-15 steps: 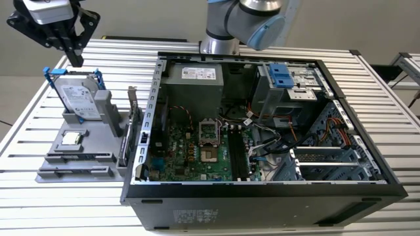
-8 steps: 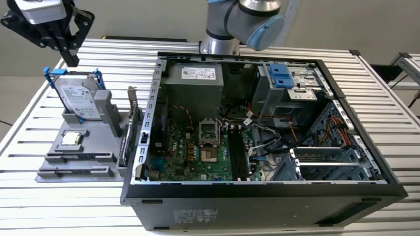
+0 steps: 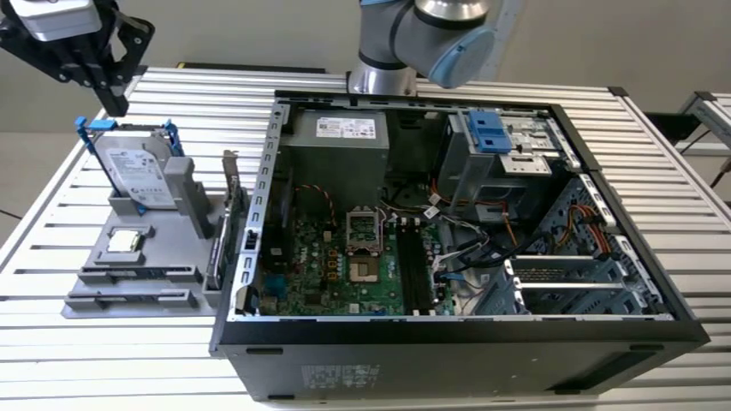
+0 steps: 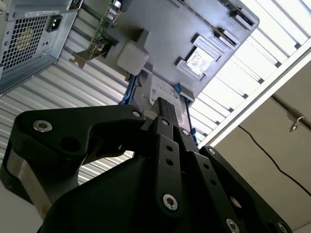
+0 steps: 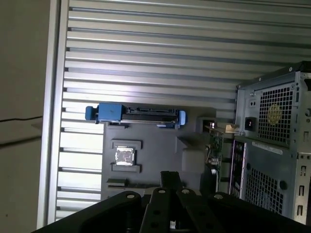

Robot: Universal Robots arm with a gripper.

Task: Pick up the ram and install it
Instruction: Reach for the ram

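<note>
Gripper [image 4: 163,103], fingers pressed together and empty, hangs over the grey tray [image 3: 128,301] and drive [image 3: 137,175] near the bench's [image 3: 68,347] edge at the exterior view's left.

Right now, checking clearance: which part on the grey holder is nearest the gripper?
The silver hard drive with blue rails, standing upright; the gripper hangs above it. The square processor chip lies flat, farther off.
</note>
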